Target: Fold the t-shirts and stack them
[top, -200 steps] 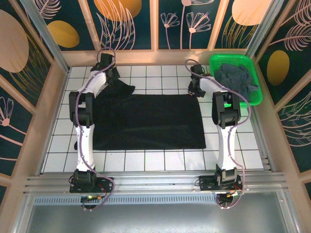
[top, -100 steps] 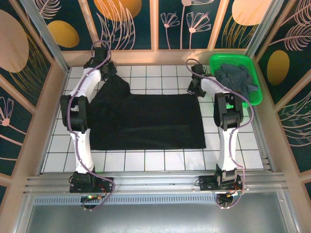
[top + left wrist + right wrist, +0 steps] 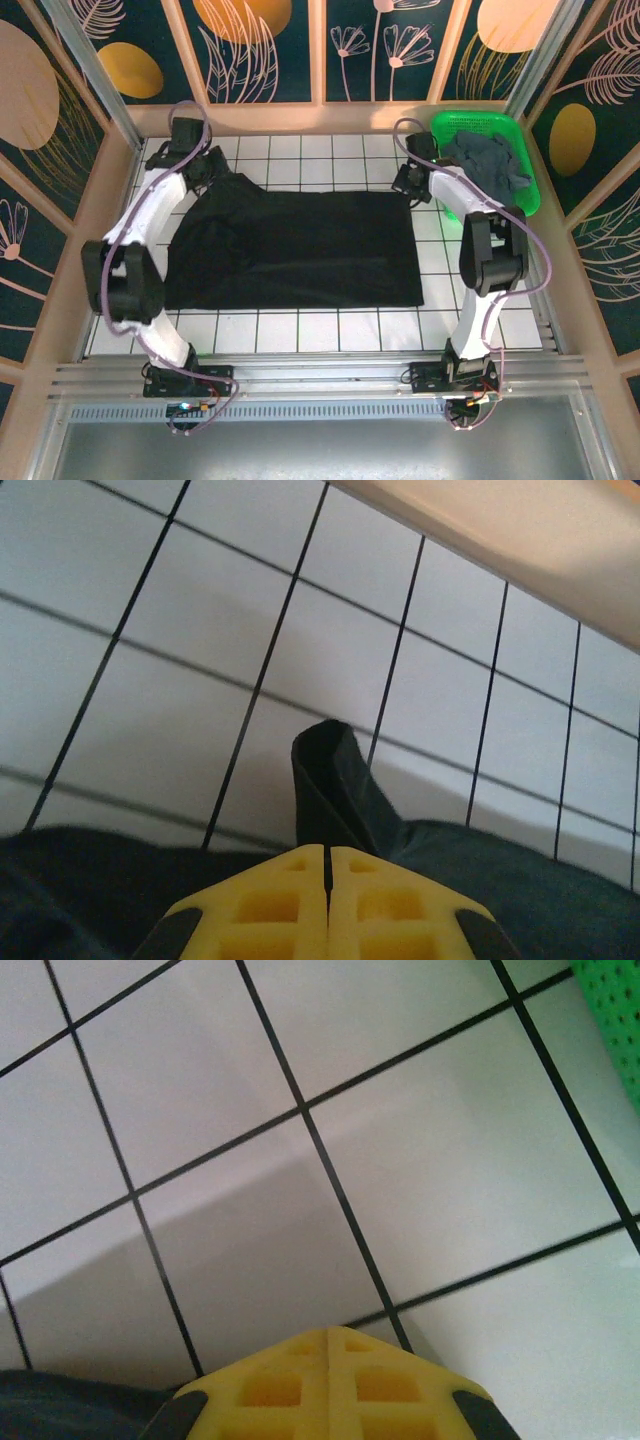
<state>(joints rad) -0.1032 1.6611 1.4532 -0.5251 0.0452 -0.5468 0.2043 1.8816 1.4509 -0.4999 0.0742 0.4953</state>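
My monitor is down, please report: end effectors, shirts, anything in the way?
Left end effector shut on black t-shirt, far-left corner. Right end effector shut at its far-right corner, hold unclear. Grey t-shirt in green basket.

The spread shirt (image 3: pixel 300 250) is lying across the middle of the table (image 3: pixel 380 330), with my left gripper (image 3: pixel 207 168) sitting at its far-left corner and my right gripper (image 3: pixel 408 180) at the far-right one. Just right of that, the basket (image 3: pixel 470 118) is holding the second shirt (image 3: pixel 485 160).

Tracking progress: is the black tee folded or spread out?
Spread out: the black tee lies wide across the tiles, its far-left corner lifted.
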